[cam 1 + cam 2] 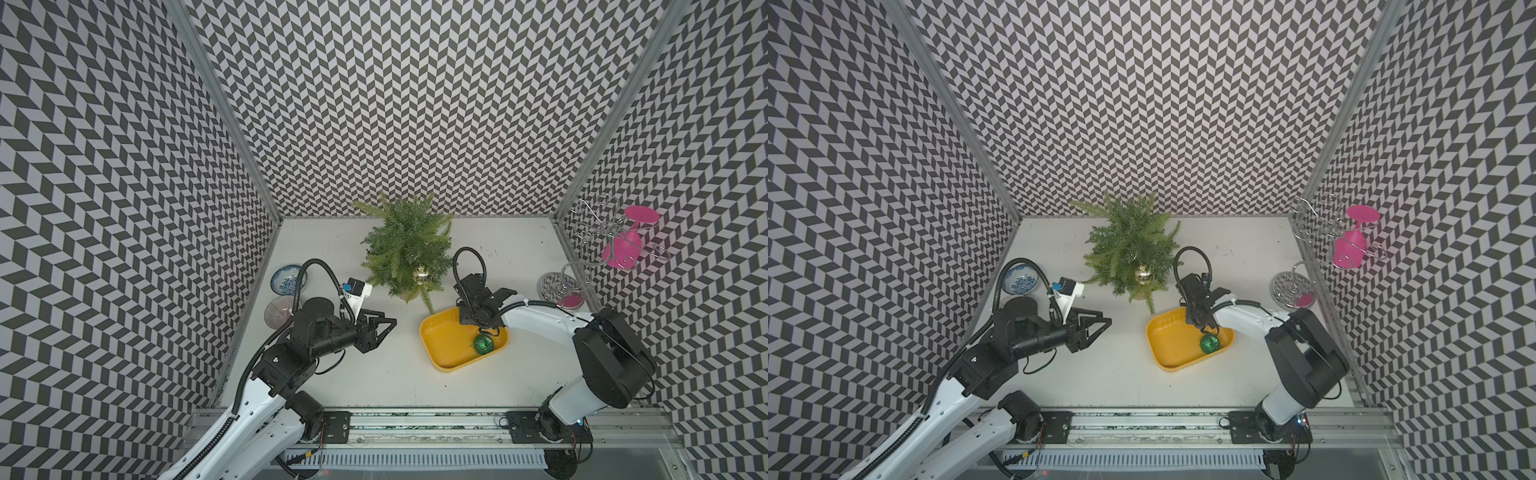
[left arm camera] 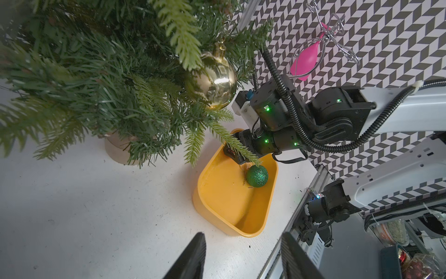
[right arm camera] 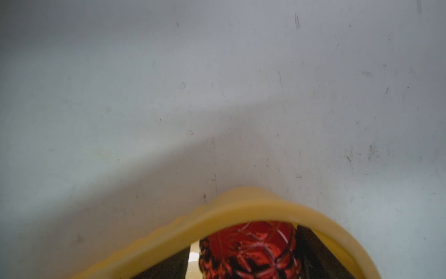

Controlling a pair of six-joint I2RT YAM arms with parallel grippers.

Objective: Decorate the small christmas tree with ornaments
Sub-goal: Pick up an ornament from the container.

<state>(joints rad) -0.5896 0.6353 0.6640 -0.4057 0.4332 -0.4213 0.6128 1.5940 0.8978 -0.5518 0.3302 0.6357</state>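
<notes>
Small christmas tree (image 1: 405, 245) stood upper centre in both top views, with the gold bauble (image 1: 421, 275) hanging low on it. Green bauble (image 1: 483, 344) lay in the yellow tray (image 1: 442, 347), lower right of the tree. Right gripper (image 1: 468, 318) reached into the tray, fingers flanking the red bauble (image 3: 251, 248); could not tell whether it was clamped. Left gripper (image 1: 386, 332) hovered left of centre, jaws apart, empty.

I see the glittery green bauble (image 1: 483, 344) in the yellow plastic tray (image 1: 446, 351). Behind the tray stands the small green artificial tree (image 1: 405, 241).
</notes>
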